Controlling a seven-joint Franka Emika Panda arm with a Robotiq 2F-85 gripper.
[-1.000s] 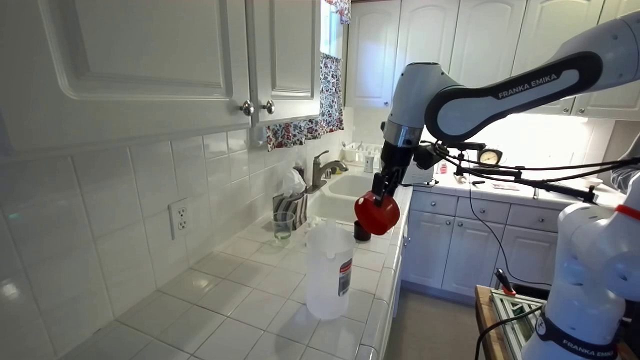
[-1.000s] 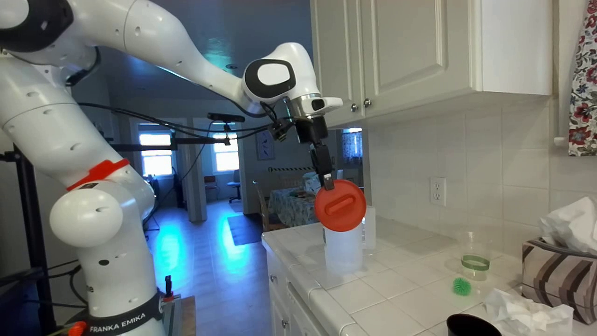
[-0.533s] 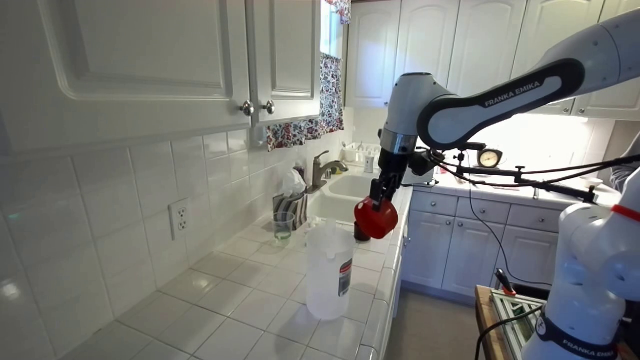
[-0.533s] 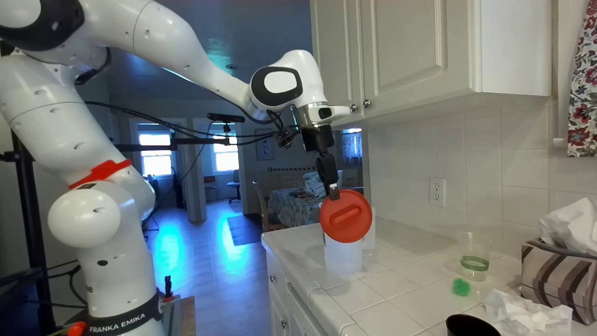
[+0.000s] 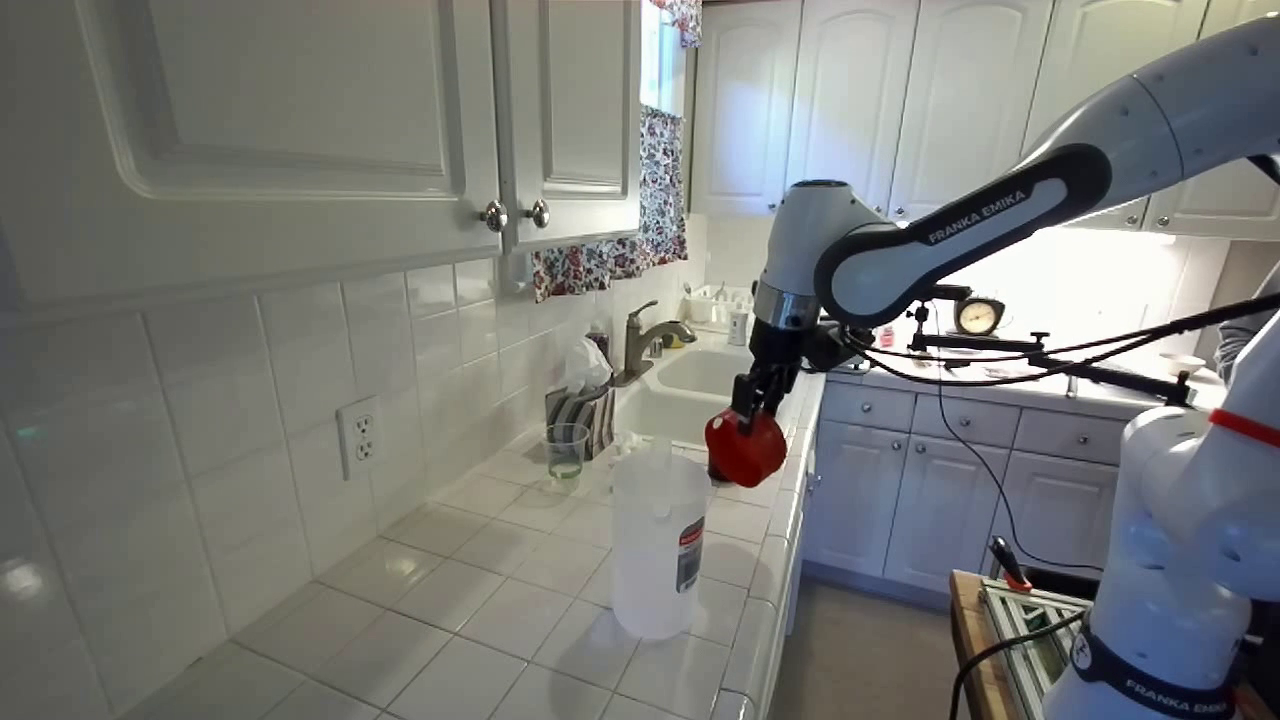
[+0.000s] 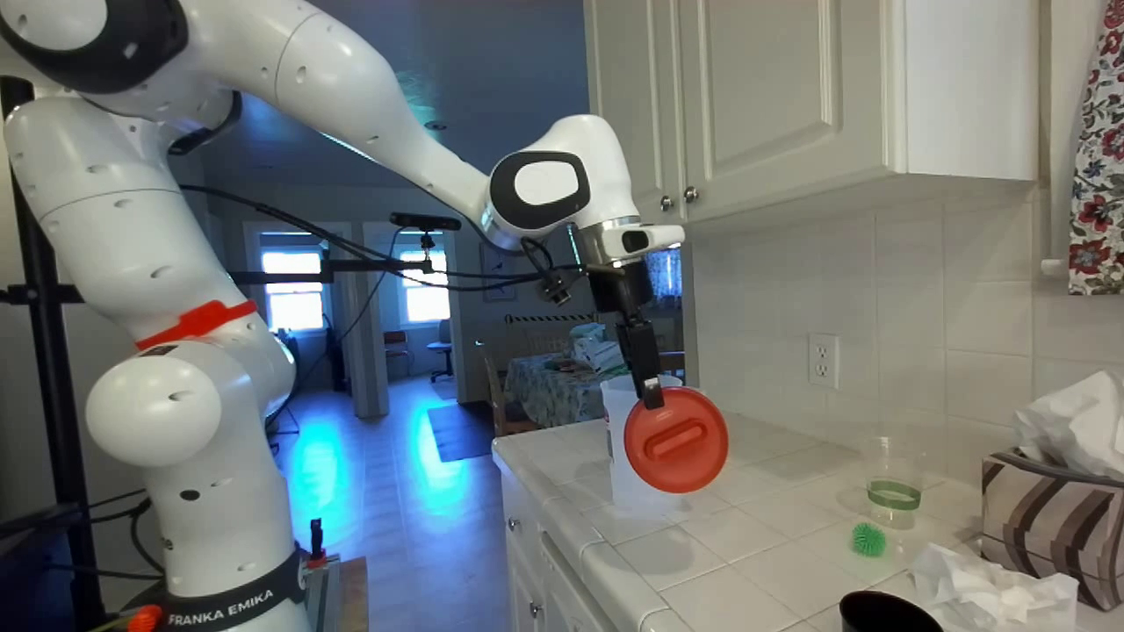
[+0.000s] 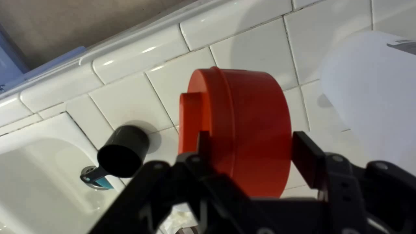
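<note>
White cabinets were mounted above a tiled counter. The arm extended over this counter, its end section angled downward. A white sink was recessed into the counter. A translucent jug stood upright on the tiles near the front edge, its label visible in an exterior view. A striped tissue box stood beside the sink, close to the tiled wall. The gripper was clamped on a red lid: in the wrist view, one finger lay against the handle side and the opposite finger against the end of the cylindrical body. The lid was suspended above the counter, tilted steeply, near the jug but apart from it; its bar handle faced the camera in an exterior view. Crumpled tissue lay just beside the tissue box. A clear cup with a green band stood upright near the box. A black scoop stood on the tiles just beside the sink, its handle projecting over the rim; in the wrist view it was on the handle side of the lid, opposite the jug. A green spiky ball lay just beside the cup.
</note>
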